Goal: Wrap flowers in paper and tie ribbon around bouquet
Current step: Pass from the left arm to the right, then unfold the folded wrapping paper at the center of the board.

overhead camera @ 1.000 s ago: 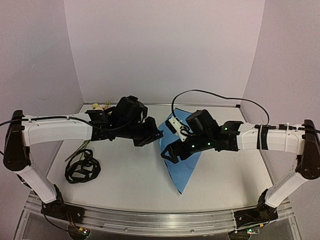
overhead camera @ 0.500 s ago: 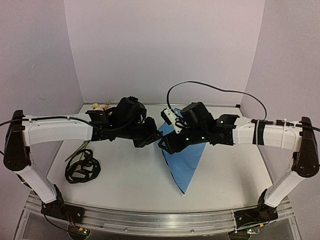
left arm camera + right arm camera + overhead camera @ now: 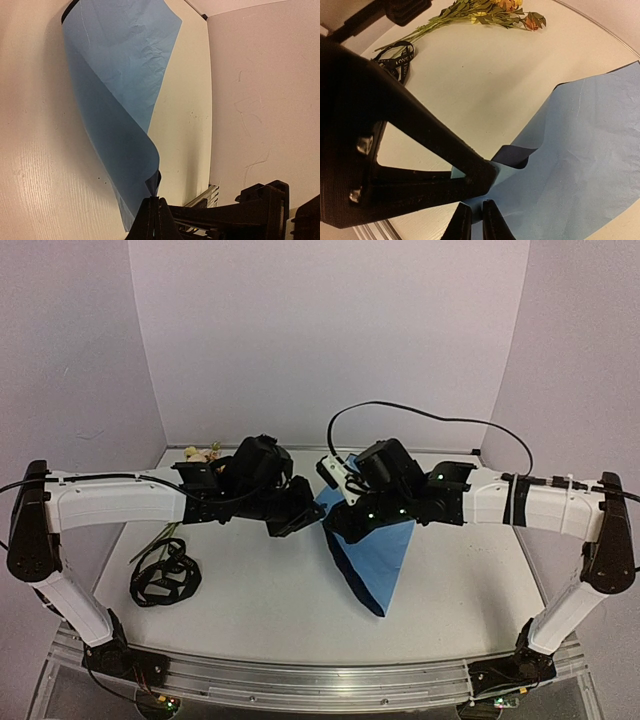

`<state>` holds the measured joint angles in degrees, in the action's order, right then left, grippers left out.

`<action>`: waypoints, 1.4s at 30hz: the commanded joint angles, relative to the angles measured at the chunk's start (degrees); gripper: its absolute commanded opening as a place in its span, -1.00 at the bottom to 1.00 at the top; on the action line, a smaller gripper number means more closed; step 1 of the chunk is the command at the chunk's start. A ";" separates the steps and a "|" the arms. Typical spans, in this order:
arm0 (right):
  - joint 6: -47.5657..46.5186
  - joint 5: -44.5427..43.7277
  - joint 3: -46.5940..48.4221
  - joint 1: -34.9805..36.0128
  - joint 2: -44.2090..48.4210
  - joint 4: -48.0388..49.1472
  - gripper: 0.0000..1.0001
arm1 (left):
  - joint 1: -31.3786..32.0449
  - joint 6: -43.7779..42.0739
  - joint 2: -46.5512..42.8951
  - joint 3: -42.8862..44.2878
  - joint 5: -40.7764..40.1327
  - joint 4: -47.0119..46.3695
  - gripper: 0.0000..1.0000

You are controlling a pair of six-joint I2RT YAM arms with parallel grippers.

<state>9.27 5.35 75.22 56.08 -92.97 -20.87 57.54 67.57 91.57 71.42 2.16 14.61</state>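
- Light-blue and creased, drooping in a long pointed fold at mid-table: showing the paper (image 3: pixel 380 558) lifted by its upper corner, lower tip trailing toward the near edge of the table (image 3: pixel 260 615).
- Pinching that raised corner with the left gripper (image 3: pixel 152 202), fingers pressed fully together on the sheet.
- Meeting it from the other side with the right gripper (image 3: pixel 476 207), fingers narrowed to a sliver with blue showing between them, seemingly nipping the edge just beside the left claw.
- Lying well apart at the far left: the flowers (image 3: pixel 485 12), stems flat on the table, not yet on the sheet.
- Resting in loose loops at the near left: the ribbon (image 3: pixel 165 578), untouched, tying being a long way off.
- Risking a tear: drawing the two claws apart while both are biting the same thin corner would likely be ripping it.
- Risking a slip: gripping so close to the edge, and letting the sheet slide out and settle folded over itself if either claw is easing too soon.
- Risking a scatter: swinging the hanging fold leftward could be brushing blooms or ribbon out of place before wrapping begins.
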 commanded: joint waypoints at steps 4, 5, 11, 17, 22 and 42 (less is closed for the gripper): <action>0.80 -3.38 3.75 -0.31 -1.25 -5.08 -1.00 | -0.56 -0.79 -4.81 -2.61 -3.35 0.48 -0.03; 1.12 -4.02 3.73 -0.33 -1.25 -5.18 -1.00 | -0.86 -0.71 -5.67 -3.45 -4.14 0.43 0.15; 5.31 -8.30 2.78 -0.35 -0.56 -5.12 -1.00 | -6.78 3.14 -12.45 -13.31 -4.10 -1.04 0.72; 9.17 -15.43 -0.21 -0.35 1.53 -2.89 -1.00 | -13.11 3.42 -13.14 -22.72 4.27 -7.85 0.74; 12.64 -22.70 -4.58 0.09 4.81 1.11 -1.00 | -13.95 -0.30 -5.85 -22.73 11.29 -7.06 0.72; 15.29 -30.13 6.69 1.87 0.42 5.73 -1.00 | -11.80 6.65 9.28 -27.21 30.97 -28.02 0.79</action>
<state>23.88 -22.43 77.58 57.38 -90.73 -16.30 45.98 70.56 98.40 43.46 30.14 -7.56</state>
